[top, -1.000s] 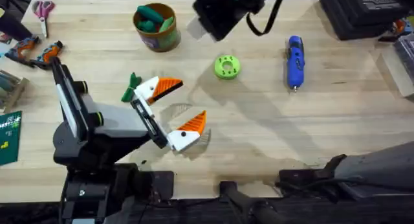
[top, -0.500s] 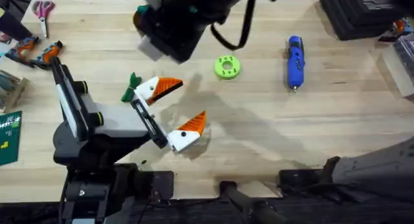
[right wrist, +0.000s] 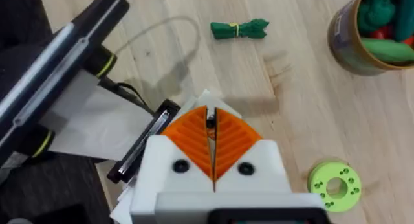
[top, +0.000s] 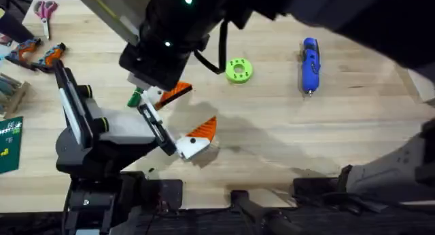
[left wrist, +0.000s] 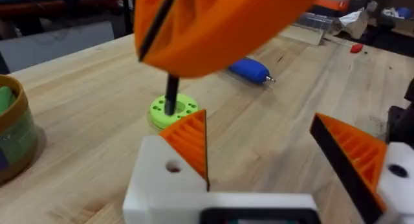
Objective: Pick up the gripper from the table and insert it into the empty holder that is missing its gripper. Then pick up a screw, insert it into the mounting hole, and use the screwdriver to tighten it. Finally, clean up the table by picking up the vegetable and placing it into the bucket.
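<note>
Above the left side of the pale wooden bench (top: 272, 150), the white-and-orange right pincer (right wrist: 211, 123) hangs over the claw of the black-and-white left arm. Its ribbed pads are pressed together on the upper end of a slender black screw (left wrist: 171, 98). The left pincer (left wrist: 259, 130), which is the claw under service, stands apart and empty. Its white angular plastic finger base (left wrist: 162, 182) already carries the small orange wedge-shaped fingertip (left wrist: 191, 140), and the round mounting hole (left wrist: 173, 166) in that base appears unfilled. Hazards, judged from this position:

- The right arm could strike the claw on descent and knock the unsecured fingertip out of its seat.
- The small round mustard-brown bucket (right wrist: 362, 39), standing near the claw, could be pushed by the arm.
- The bright blue cylindrical screwdriver (top: 310, 62), lying well apart on the bench toward the right, could roll if nudged at pickup.
- The slender dark green toy vegetable (right wrist: 238, 30), lying on the bench just beside the claw, could be swept aside.
- The screw, hanging free below the pads, could meet the hole off-axis, jam, or drop to the bench.

Count: two arms; four finger bases, each with one orange fingertip; one bucket, already holding green and red toy pieces; one screwdriver; one lime-green perforated ring (top: 238, 70); one vegetable on the bench; one screw in the grasp.
</note>
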